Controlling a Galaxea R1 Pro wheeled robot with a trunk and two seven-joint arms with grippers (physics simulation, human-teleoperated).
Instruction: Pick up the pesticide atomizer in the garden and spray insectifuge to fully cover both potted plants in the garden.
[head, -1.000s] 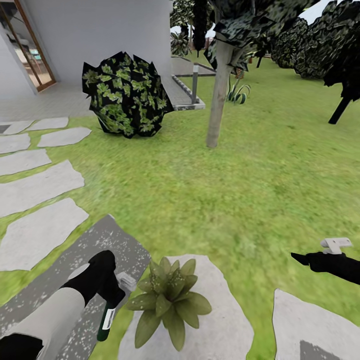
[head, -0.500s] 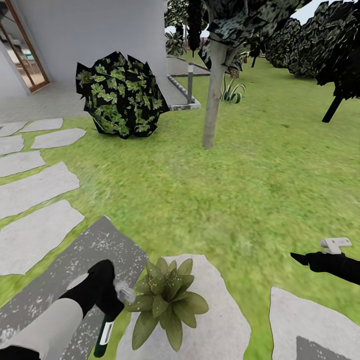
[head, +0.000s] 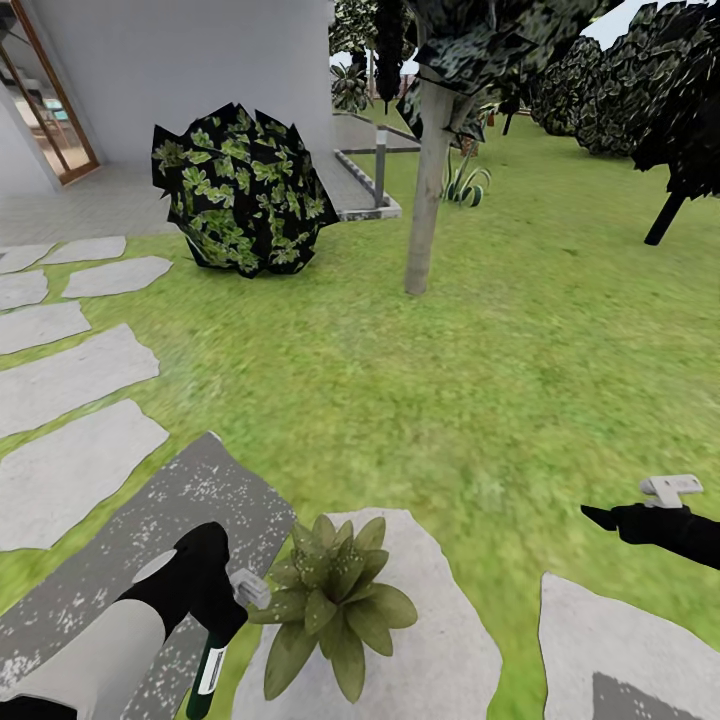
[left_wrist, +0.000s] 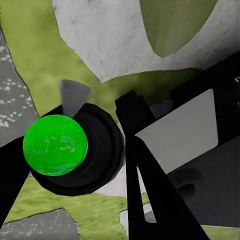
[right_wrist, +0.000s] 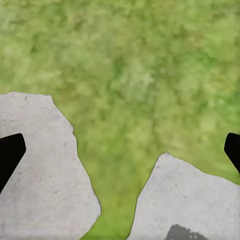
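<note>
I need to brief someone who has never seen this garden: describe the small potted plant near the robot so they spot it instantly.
Start at the pale tree trunk on the lawn, then come down to the flat grey stepping stone. The small potted plant sits there: a low rosette of broad pointed leaves, unlike the big dark round bush.

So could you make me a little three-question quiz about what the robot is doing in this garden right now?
1. True or false: the left gripper holds the pesticide atomizer beside the potted plant.
2. What does the potted plant stand on?
A. bare grass
B. a flat stepping stone
C. the wooden doorway
3. Fill in the blank: in the right wrist view, the right gripper hangs over grass and stepping stones with its fingers wide ____.

Key:
1. True. The dark green bottle hangs down from the gripper just left of the leaves.
2. B.
3. Apart, with nothing between them.
</note>
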